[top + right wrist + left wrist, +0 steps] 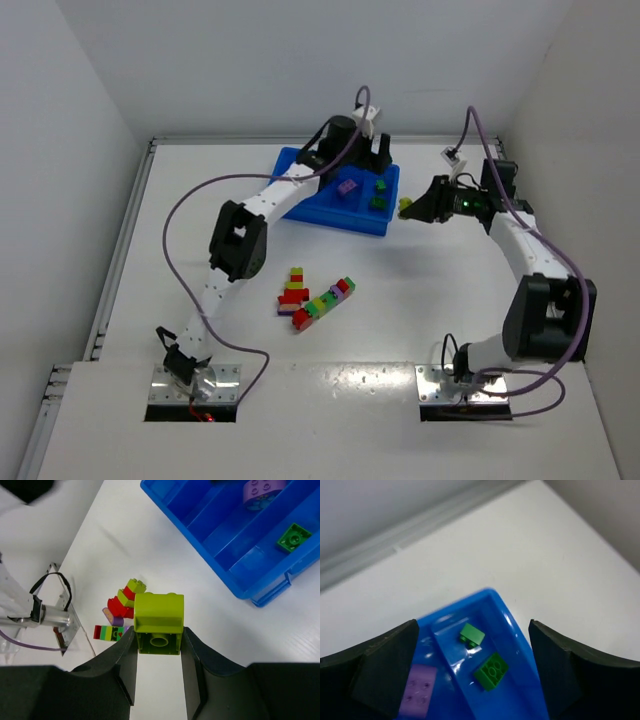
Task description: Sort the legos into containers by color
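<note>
Legos [318, 303] lie loose on the counter [400, 330]; right hand [159, 640] pinches a lime brick [159, 611], left hand [472, 625] spread wide above the blue tray [522, 650].

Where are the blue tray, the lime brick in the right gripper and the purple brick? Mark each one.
blue tray [345, 222], top external view, on its near outer wall.
lime brick [159, 612], right wrist view, on its upper face.
purple brick [417, 697], left wrist view, on its studded top.

It was a robotics lab: a white table [420, 290] closed in by plain white walls [300, 60], with robot arms [238, 245] bolted on metal plates [225, 381] and purple cables [168, 235].
</note>
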Action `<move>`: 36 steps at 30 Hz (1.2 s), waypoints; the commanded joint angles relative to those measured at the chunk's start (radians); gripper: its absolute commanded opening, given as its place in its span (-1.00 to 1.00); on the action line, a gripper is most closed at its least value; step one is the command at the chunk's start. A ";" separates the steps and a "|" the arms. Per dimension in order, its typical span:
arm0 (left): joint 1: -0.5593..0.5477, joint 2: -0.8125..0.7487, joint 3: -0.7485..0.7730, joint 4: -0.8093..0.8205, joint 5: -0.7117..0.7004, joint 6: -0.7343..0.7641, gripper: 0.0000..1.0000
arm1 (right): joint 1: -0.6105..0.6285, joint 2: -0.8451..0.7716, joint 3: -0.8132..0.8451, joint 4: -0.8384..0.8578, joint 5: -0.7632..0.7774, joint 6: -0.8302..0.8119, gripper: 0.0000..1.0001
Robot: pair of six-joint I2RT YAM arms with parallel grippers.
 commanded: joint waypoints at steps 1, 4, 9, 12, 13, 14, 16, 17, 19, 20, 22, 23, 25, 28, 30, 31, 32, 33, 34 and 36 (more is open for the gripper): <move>0.040 -0.280 0.007 0.104 -0.100 -0.045 0.98 | 0.052 0.108 0.099 0.117 -0.026 0.051 -0.88; 0.116 -0.426 -0.094 0.052 -0.122 -0.081 0.98 | 0.144 0.206 0.216 0.129 -0.006 0.051 -0.88; 0.308 -0.618 -0.334 -0.019 0.048 -0.149 0.98 | 0.284 0.494 0.516 0.129 0.053 0.065 -0.88; 0.424 -0.693 -0.438 -0.101 0.114 -0.062 0.98 | 0.344 0.617 0.691 0.135 0.126 0.131 -0.88; 0.473 -0.704 -0.449 -0.125 0.114 -0.042 0.98 | 0.344 0.681 0.716 0.153 0.154 0.195 -0.88; 0.500 -0.719 -0.498 -0.125 0.091 -0.042 0.98 | 0.358 0.705 0.759 0.166 0.189 0.209 -0.88; 0.547 -0.765 -0.558 -0.110 0.070 -0.104 0.98 | 0.381 0.743 0.800 0.148 0.305 0.209 -0.88; 0.590 -0.766 -0.590 -0.110 0.070 -0.120 0.98 | 0.399 0.775 0.838 0.135 0.341 0.199 -0.88; 0.619 -0.766 -0.590 -0.129 0.081 -0.120 0.98 | 0.413 0.805 0.871 0.120 0.405 0.186 -0.88; 0.630 -0.766 -0.590 -0.140 0.081 -0.120 0.98 | 0.422 0.818 0.907 0.120 0.422 0.174 -0.88; 0.630 -0.766 -0.590 -0.159 0.068 -0.106 0.98 | 0.437 0.860 0.955 0.111 0.447 0.174 -0.88; 0.630 -0.755 -0.590 -0.159 0.068 -0.096 0.98 | 0.450 0.877 0.977 0.111 0.470 0.174 -0.88; 0.630 -0.743 -0.590 -0.168 0.068 -0.095 0.98 | 0.461 0.930 1.044 0.100 0.530 0.165 -0.88; 0.630 -0.721 -0.581 -0.168 0.079 -0.095 0.98 | 0.471 0.981 1.137 0.079 0.600 0.165 -0.88; 0.630 -0.721 -0.593 -0.168 0.068 -0.106 0.98 | 0.480 1.042 1.196 0.056 0.655 0.165 -0.88; 0.630 -0.712 -0.593 -0.179 0.068 -0.106 0.98 | 0.480 1.065 1.266 0.024 0.674 0.165 -0.88; 0.630 -0.712 -0.593 -0.188 0.068 -0.096 0.98 | 0.480 1.111 1.303 0.002 0.701 0.174 -0.88; 0.630 -0.712 -0.602 -0.188 0.058 -0.095 0.98 | 0.480 1.127 1.348 -0.013 0.712 0.174 -0.88; 0.630 -0.712 -0.612 -0.188 0.058 -0.076 0.98 | 0.490 1.127 1.348 -0.014 0.726 0.165 -0.88; 0.621 -0.712 -0.612 -0.188 0.032 -0.056 0.98 | 0.490 1.116 1.304 -0.014 0.741 0.154 -0.88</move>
